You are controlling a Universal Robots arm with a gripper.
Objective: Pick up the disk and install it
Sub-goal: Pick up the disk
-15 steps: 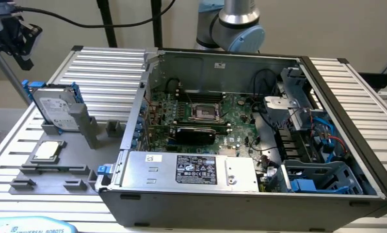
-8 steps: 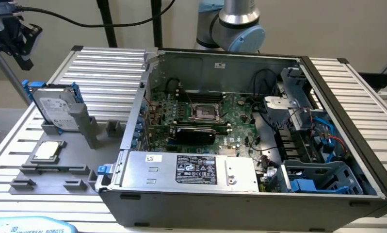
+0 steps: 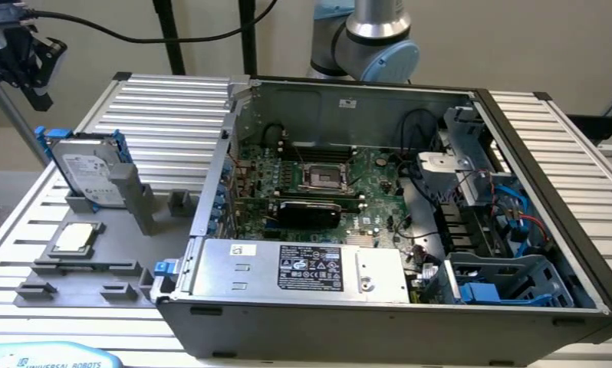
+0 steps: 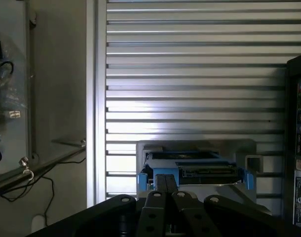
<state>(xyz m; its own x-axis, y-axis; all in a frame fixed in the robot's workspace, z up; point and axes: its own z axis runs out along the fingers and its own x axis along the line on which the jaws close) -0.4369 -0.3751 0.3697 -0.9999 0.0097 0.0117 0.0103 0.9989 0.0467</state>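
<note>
While the disk point(image 3: 86, 175) stands on edge in its grey holder point(image 3: 124, 201) on the ribbed tabletop point(image 3: 173, 100), off to the exterior view's left of the open computer case point(image 3: 551, 146), nothing of the job looks done: it is neither picked up nor installed. The gripper point(image 4: 165, 178) hangs above it, fingers closed together on nothing and, as far as I can tell, clear of the blue frame. Near the holder a small square chip point(image 3: 76, 236) lies on its own stand. Inside the case I see the motherboard point(image 3: 317, 172), a silver power box point(image 3: 306, 268) and a bluish drive cage point(image 3: 505, 277) at the near corner. Loose cables point(image 3: 516, 218) trail close by it and, I'd judge, could crowd the way in.
</note>
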